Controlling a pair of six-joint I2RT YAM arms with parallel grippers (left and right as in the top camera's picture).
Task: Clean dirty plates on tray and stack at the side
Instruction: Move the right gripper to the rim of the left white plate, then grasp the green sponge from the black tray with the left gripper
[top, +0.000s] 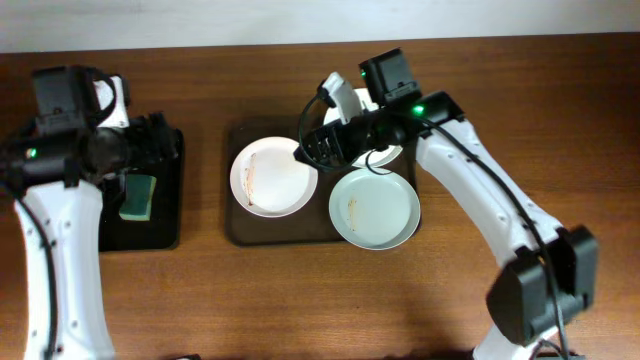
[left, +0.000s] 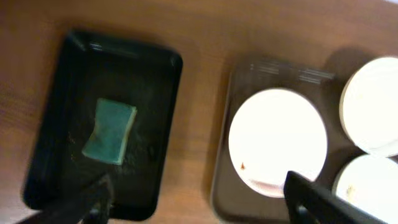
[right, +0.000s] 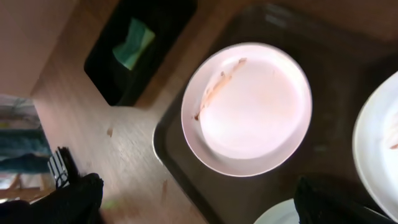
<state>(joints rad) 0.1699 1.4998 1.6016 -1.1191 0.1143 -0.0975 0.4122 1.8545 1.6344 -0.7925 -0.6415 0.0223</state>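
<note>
From overhead, the tray lies mid-worktop. The smeared plate sits on the tray's 9 o'clock half. The second plate, at 4 o'clock, overhangs the rim. The third plate, at 1 o'clock, is mostly hidden under the right arm. The right pincer hovers over the smeared plate's 2 o'clock edge, and its spread is hard to read here. At 9 o'clock the left pincer merges darkly with the black tray, which holds a green sponge.

The left wrist view is blurred. The left pincer stands wide and empty, its fingers cut off at the bottom. The sponge lies at 9 o'clock and the smeared plate at 3 o'clock. The other two plates are clipped by the right edge.

In the right wrist view the right pincer gapes wide, holding nothing, with only its dark tips showing at 7 and 5 o'clock. The smeared plate fills the centre, a brown streak at its 10 o'clock. The black tray is cropped at 11 o'clock. The other plates show only as slivers at 3 and 6 o'clock.
</note>
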